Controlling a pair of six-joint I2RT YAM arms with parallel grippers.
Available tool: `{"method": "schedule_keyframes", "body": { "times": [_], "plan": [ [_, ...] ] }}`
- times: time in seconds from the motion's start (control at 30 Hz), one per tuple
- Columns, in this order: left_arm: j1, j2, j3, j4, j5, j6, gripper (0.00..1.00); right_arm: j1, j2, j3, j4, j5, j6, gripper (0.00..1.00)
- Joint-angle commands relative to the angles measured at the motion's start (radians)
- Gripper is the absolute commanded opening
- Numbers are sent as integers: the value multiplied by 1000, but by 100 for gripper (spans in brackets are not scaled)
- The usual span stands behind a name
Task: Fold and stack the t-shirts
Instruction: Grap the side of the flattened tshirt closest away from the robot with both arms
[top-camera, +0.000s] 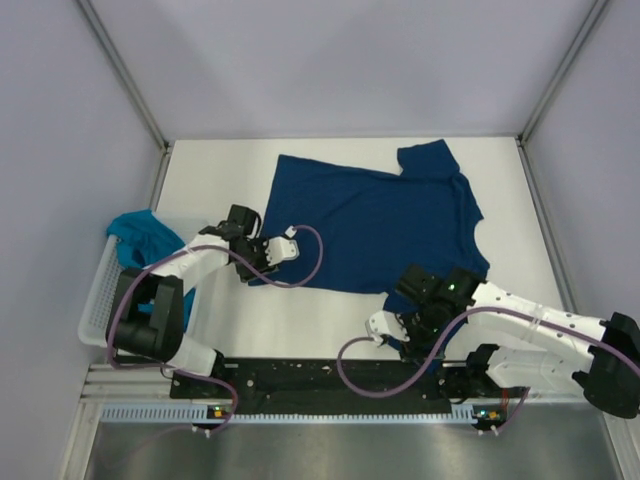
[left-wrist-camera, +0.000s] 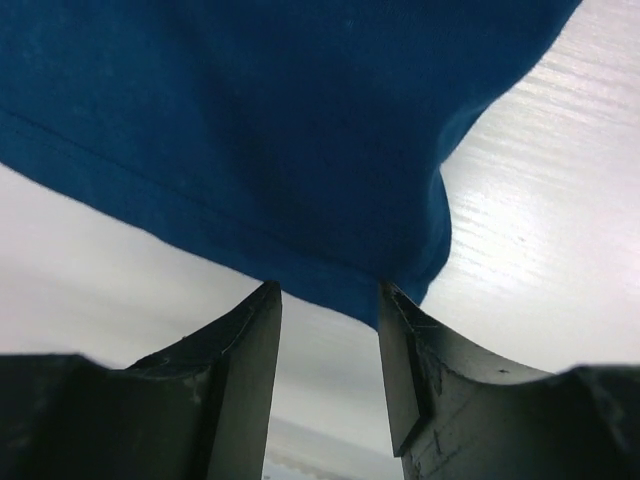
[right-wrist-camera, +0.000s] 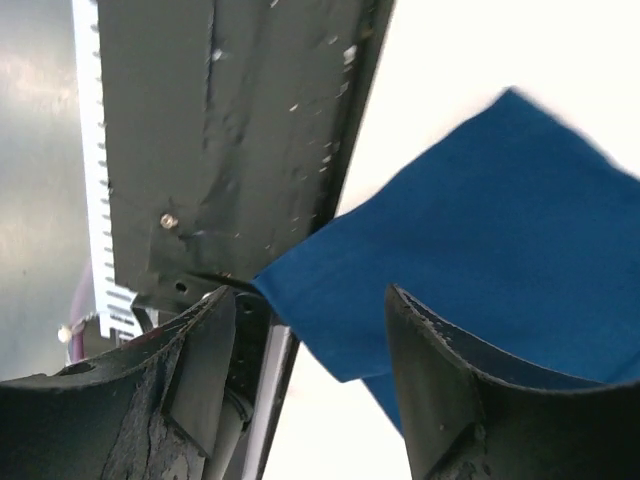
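**Folding not yet begun: one shirt spread flat, one in the basket**

A navy t-shirt (top-camera: 375, 225) lies open and unfolded across the middle and right of the table (top-camera: 300, 320), its hem facing the left edge. The left gripper (left-wrist-camera: 330, 292) sits at the near hem corner, fingers parted, cloth just past their tips and unpinched. The right gripper (right-wrist-camera: 310, 295) hovers by the near sleeve, fingers spread, grasping nothing. A teal t-shirt (top-camera: 140, 232) is bunched in a white basket (top-camera: 100, 300) at the left edge. Judging by this, every fold and the stacking lie ahead.

White table (top-camera: 250, 330), flat even light. Pale grey walls: back wall (top-camera: 340, 60), left wall (top-camera: 60, 150), right wall (top-camera: 600, 180). Metal struts (top-camera: 123, 70) run up both back corners. Black rail (top-camera: 330, 380) along near edge, steel sheet (top-camera: 330, 450) below.
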Motion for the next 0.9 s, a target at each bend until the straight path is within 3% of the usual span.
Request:
{"method": "schedule_keyframes", "body": {
  "times": [0.0, 0.27, 0.4, 0.5, 0.57, 0.8, 0.87],
  "plan": [
    [-40, 54, -4, 66, -35, -28, 47, 46, -11, -45, -32, 39, -82, 61],
    [-54, 89, 4, 97, -89, -74, 25, 119, 6, -157, 99, 165, -61, 63],
    [-54, 77, 1, 63, -74, -66, 0, 125, -7, -214, 105, 204, -96, 63],
    [-54, 66, 1, 54, -78, -78, 0, 125, -47, -266, 138, 234, -112, 61],
    [-54, 62, 5, 52, -81, -94, 0, 125, -63, -288, 169, 239, -113, 53],
    [-52, 72, 33, 31, -100, -123, 0, 125, -50, -271, 171, 205, -92, 3],
    [-54, 72, 38, 11, -117, -123, 0, 127, -42, -249, 145, 210, -92, 0]
  ]
}}
